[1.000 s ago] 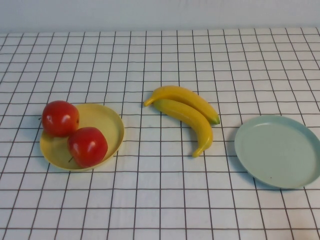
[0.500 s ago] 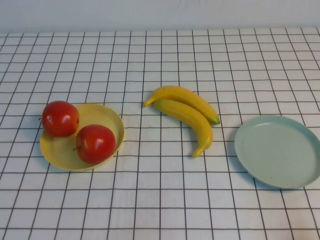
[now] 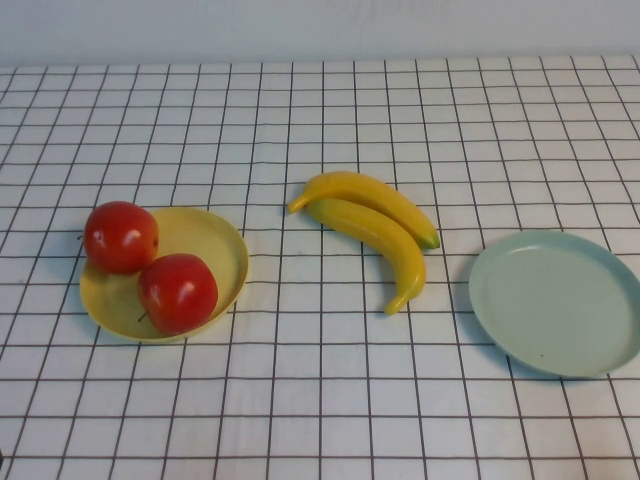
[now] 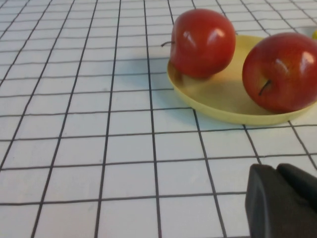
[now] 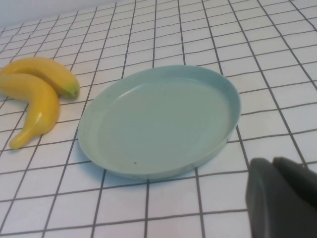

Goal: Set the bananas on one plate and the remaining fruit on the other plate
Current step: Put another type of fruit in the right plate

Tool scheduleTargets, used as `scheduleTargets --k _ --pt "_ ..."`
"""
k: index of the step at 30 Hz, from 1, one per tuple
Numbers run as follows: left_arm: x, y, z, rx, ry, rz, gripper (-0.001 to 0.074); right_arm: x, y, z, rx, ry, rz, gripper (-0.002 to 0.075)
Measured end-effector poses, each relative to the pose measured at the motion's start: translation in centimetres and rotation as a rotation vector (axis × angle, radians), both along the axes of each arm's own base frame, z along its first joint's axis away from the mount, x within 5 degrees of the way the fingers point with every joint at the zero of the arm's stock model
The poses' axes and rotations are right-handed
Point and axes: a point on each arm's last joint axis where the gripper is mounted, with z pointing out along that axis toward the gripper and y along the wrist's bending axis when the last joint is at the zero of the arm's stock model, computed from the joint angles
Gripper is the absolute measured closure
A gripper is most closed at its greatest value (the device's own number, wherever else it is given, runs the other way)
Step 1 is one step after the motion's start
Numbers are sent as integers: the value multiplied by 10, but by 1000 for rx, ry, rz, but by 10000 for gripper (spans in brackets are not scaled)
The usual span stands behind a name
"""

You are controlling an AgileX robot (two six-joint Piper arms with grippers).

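We see a white checked cloth surface [image 3: 330, 400] w/ a pale wall behind. Vs 0.5 s ago, the near apple [image 3: 177, 292] has rolled slightly toward 7 o'clock; the far apple [image 3: 120, 236] is unmoved. Both sit in the yellow plate [image 3: 215, 245] at 9 o'clock. The bananas [image 3: 375, 225] lie mid-surface, touching each other; the blue-green plate [image 3: 555, 300] at 3 o'clock holds nothing. Left pincer [image 4: 282, 201] near the yellow plate, right pincer [image 5: 282, 196] near the blue-green one; fingers' state: both shut, empty.

Red apples [image 3: 150, 265] on yellow plate [image 3: 215, 240]; bananas [image 3: 375, 230] beside bare blue-green plate [image 3: 560, 305].
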Motion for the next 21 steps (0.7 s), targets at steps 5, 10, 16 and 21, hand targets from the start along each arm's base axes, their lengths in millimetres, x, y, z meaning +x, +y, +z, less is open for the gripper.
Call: scheduleTargets --k 5,10,16,21 --pt "0 1 -1 3 14 27 738 0 0 0 0 0 0 743" --pt "0 2 -1 1 14 32 738 0 0 0 0 0 0 743" --pt "0 2 -1 -1 16 31 738 0 0 0 0 0 0 743" --pt "0 2 -1 2 16 30 738 0 0 0 0 0 0 743"
